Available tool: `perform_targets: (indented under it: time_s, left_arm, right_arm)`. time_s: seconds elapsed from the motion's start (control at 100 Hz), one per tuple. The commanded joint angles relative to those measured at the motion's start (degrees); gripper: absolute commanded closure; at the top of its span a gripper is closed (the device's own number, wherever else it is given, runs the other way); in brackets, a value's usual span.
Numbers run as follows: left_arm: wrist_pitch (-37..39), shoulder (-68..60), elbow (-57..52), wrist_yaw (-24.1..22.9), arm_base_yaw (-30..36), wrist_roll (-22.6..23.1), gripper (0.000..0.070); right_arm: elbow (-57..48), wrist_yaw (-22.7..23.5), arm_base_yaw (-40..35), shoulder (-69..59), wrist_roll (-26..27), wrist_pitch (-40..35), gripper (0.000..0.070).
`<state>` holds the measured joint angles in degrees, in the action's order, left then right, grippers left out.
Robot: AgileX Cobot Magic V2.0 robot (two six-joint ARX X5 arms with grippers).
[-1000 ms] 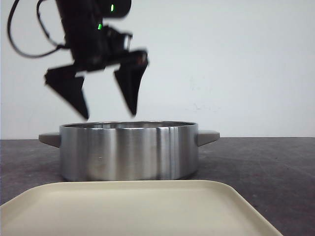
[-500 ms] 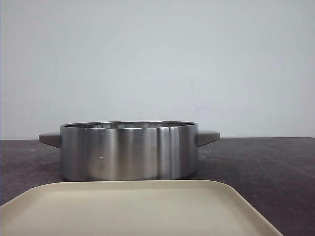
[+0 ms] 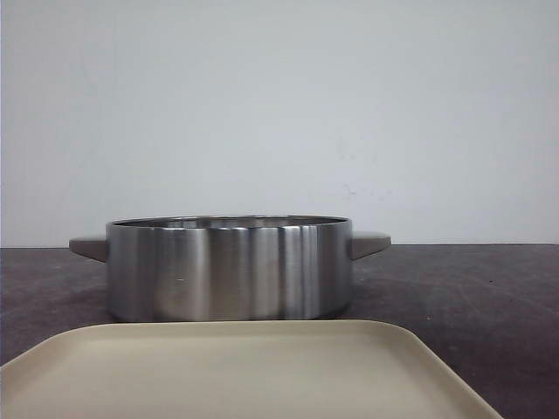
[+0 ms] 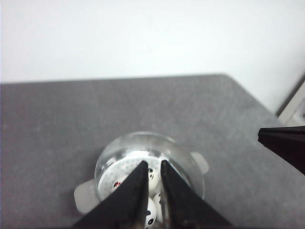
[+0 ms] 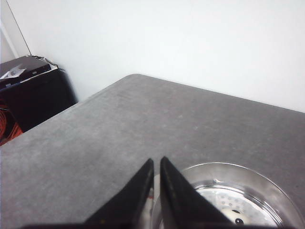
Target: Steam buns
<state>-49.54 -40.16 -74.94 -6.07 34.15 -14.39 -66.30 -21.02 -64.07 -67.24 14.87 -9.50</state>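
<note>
Buns lying inside steel pot on perforated insert, cream tray bare, loading apparently done; left end effector and right end effector both raised above surface, tips nearly together, gripping nothing; lid absent.

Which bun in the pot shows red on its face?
The bun outside the left end effector's fingers; the others, seen between them, show only black.

A steel pot stands on the dark table behind a beige tray.
</note>
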Motion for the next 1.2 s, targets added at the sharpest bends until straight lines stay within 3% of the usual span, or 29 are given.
perform_targets:
  time_s: [0.0, 0.19, 0.85, 0.92, 1.05, 1.19]
  left_arm:
    - [-0.5, -0.7, -0.7, -0.2, 0.3, -0.2, 0.07]
    - [-4.2, -0.2, -0.7, -0.2, 0.3, -0.2, 0.07]
    - [-4.3, -0.2, -0.7, -0.2, 0.3, -0.2, 0.07]
    - [-4.3, -0.2, -0.7, -0.2, 0.3, -0.2, 0.07]
    - [-4.3, -0.2, -0.7, -0.2, 0.3, -0.2, 0.07]
    - [-4.3, -0.2, -0.7, -0.2, 0.3, -0.2, 0.07]
  right_arm:
    - [-0.9, 0.0, -0.7, -0.6, -0.7, 0.4, 0.0684]
    - [-0.9, 0.0, -0.7, -0.5, -0.7, 0.5, 0.0684]
    - [-0.9, 0.0, 0.3, 0.6, -0.7, 0.4, 0.0684]
    - [-0.6, -0.4, 1.8, 2.1, -0.4, -2.8, 0.0683]
    - [2.1, 1.3, 6.1, 7.4, -4.9, -6.0, 0.0683]
    - [8.5, 5.3, 12.3, 14.7, -8.3, -2.7, 0.0683]
